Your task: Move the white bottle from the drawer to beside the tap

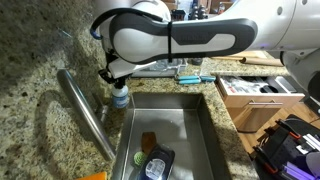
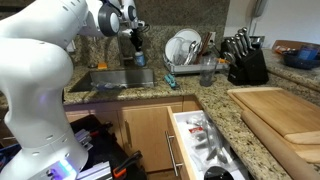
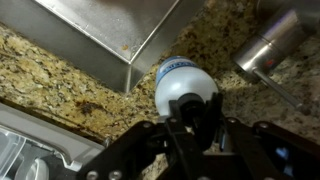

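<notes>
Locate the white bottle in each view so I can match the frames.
Exterior view: white bottle under the gripper, at the sink's corner beside the tap.
Exterior view: small, upper middle, behind the sink.
Wrist view: centre of frame, just off the sink's corner.
Shared landmark: the steel sink.

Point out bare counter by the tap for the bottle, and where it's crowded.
The upright granite backsplash lies beyond the tap, away from the sink; a narrow strip between them holds the bottle. The sink floor holds clutter.
</notes>
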`<state>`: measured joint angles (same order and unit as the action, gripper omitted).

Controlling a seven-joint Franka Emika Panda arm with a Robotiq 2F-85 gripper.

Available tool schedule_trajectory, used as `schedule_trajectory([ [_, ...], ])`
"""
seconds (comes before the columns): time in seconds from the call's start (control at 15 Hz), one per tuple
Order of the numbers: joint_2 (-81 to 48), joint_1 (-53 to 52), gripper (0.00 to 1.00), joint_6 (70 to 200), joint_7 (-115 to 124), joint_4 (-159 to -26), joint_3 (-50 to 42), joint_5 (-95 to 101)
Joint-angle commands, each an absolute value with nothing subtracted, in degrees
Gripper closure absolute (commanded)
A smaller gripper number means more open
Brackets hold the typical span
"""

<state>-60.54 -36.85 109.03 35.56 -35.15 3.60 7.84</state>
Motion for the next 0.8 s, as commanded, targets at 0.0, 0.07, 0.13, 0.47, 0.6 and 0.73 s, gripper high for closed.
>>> schedule_trajectory([
  [0.0,-62.52,-37.37,0.94,106.99,36.14,-31.85,2.63,8.75],
  [0.07,-62.84,-37.59,0.94,106.76,36.09,-31.38,2.29,9.23],
  [0.13,-63.01,-37.70,0.94,106.81,35.72,-31.01,2.16,9.62],
  [0.47,-61.19,-37.12,0.77,108.49,35.56,-34.24,3.15,8.78],
  [0.6,-61.30,-36.75,0.94,109.26,34.62,-34.17,3.84,8.15],
  [0.73,-61.93,-36.43,0.94,111.03,34.34,-33.00,4.32,7.48],
])
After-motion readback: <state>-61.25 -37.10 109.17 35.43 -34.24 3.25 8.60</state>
